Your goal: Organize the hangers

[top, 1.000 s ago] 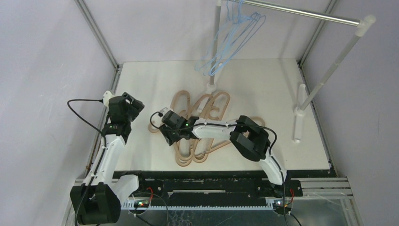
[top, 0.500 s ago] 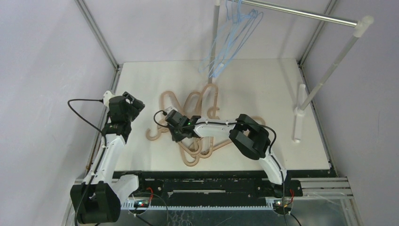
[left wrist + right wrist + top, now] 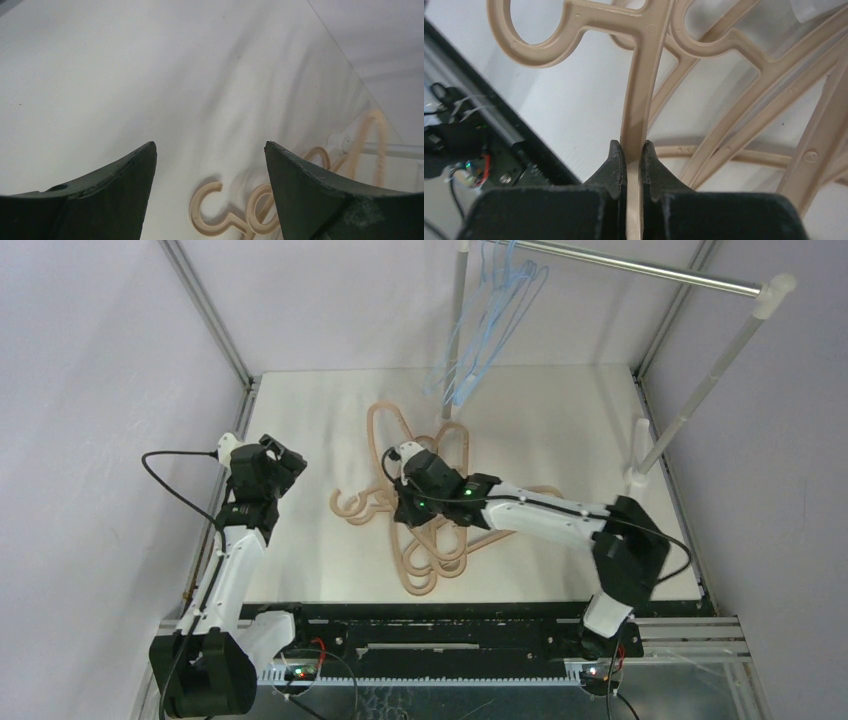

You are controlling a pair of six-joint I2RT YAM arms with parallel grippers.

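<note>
Right fingers (image 3: 616, 162), clamping a tan hanger (image 3: 640, 90), shifted rightward.

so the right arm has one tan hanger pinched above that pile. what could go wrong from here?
1. The held tan hanger is lifted above the other tan hangers; lowering it may drag several along.
2. The right gripper pinches one thin bar; the hanger could pivot or slip between the fingers.
3. The blue hangers crowd the left end of the rail; hooking there could knock them.
</note>
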